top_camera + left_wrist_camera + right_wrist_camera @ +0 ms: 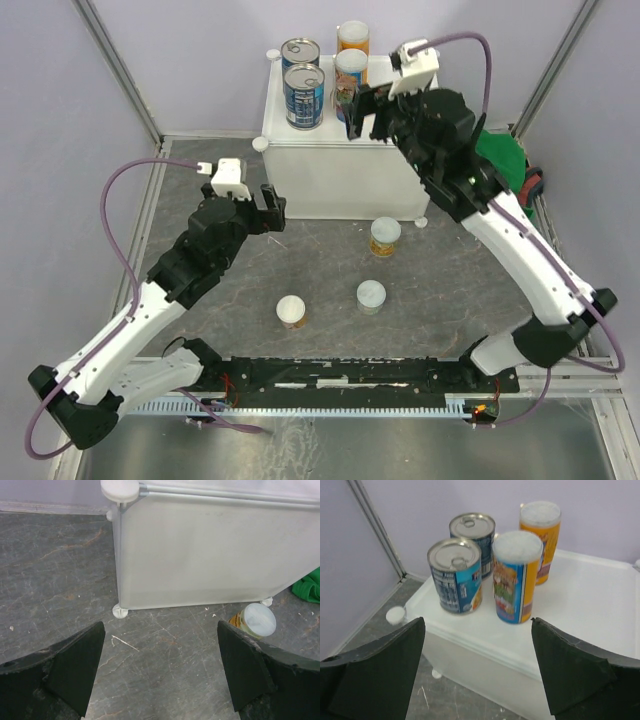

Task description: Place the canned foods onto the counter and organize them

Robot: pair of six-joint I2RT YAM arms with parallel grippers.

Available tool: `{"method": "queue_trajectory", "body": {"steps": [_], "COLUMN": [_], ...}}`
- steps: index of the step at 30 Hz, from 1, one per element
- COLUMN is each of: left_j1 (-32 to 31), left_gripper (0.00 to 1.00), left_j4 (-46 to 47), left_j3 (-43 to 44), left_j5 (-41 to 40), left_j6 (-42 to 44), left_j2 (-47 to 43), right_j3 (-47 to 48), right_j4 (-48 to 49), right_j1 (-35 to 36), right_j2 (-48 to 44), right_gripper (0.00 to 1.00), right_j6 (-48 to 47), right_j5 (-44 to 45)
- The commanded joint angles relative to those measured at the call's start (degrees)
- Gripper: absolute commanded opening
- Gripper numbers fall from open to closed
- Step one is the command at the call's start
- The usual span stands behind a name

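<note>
Several cans stand on the white counter (340, 175): two dark blue ones (300, 52) (304, 95), an orange one (353, 38) and a yellow-and-blue one (350, 68). My right gripper (365, 120) hangs open just in front of that last can, holding nothing. The right wrist view shows the yellow-and-blue can (516, 577) free on the counter top (590, 595) beyond the open gripper (477, 625). Three cans (385, 237) (371, 296) (292, 311) stand on the dark floor. Left of them, my left gripper (275, 210) (161, 627) is open and empty, and a pale-lidded can (253, 621) shows past its right finger.
A green cloth (500, 155) (310, 585) lies to the right of the counter, beside the right arm. The counter's side wall (210, 555) and a round knob (120, 489) face the left wrist camera. Metal frame posts stand at the back corners.
</note>
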Motion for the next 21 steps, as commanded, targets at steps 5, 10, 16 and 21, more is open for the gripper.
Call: {"method": "queue_trajectory", "body": {"steps": [5,10,16,21], "left_j1": [-0.3,-0.3,-0.3,-0.2], "left_gripper": [0.99,0.99,0.99,0.99], "left_j4": [0.8,1.6,2.7,3.2], "left_j3": [-4.3,-7.3,-10.0,-10.5], "left_j5": [1.5,2.7,3.1,3.1], "left_j6": [-4.9,-7.4,-8.6,-8.5], "left_j2": [-3.0,-3.6,-4.4,-4.5], "right_j3": [-26.1,-41.9,-57.2,-65.1], "right_j4": [6.8,8.0,8.4,7.4], "right_j1": [7.3,12.5,19.0,25.1], "right_j2": [-17.8,-27.5,-33.8,-34.9], "right_gripper": [0.93,0.91,0.89,0.89], "right_j6": [0.9,5.3,10.4,13.7], "right_j5": [9.3,13.9,19.3,24.8]}}
